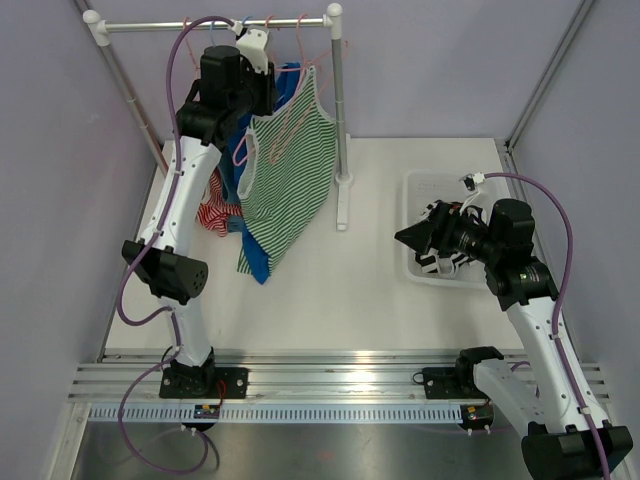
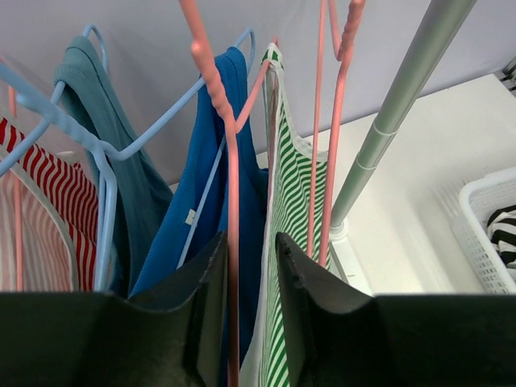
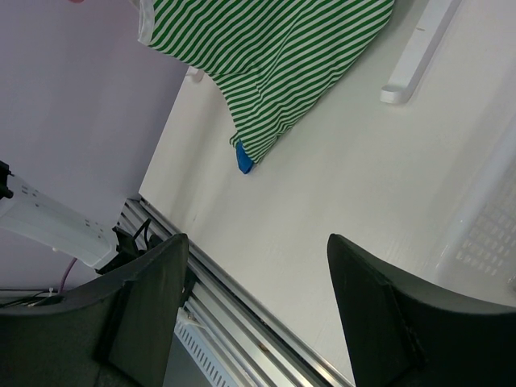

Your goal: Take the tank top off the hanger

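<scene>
A green-and-white striped tank top [image 1: 290, 170] hangs on a pink hanger [image 1: 272, 140] from the rack rail, its hem trailing near the table. In the left wrist view the tank top [image 2: 292, 201] hangs just right of the pink hanger wire [image 2: 233, 185]. My left gripper [image 2: 250, 238] stands around that wire with its jaws narrowed. The wire lies against the left finger [image 2: 205, 282], and a gap shows before the right one. My right gripper [image 3: 256, 239] hovers open and empty over the table, by the basket [image 1: 408, 237]. The tank top's hem [image 3: 274, 48] shows in the right wrist view.
A blue top [image 2: 201, 185], a teal garment [image 2: 121, 161] on a light blue hanger [image 2: 105, 153] and a red-striped garment [image 2: 56, 185] hang beside it. The rack post [image 1: 340, 110] stands right of the clothes. A white basket [image 1: 425, 190] holds a black-and-white striped garment [image 1: 445, 262].
</scene>
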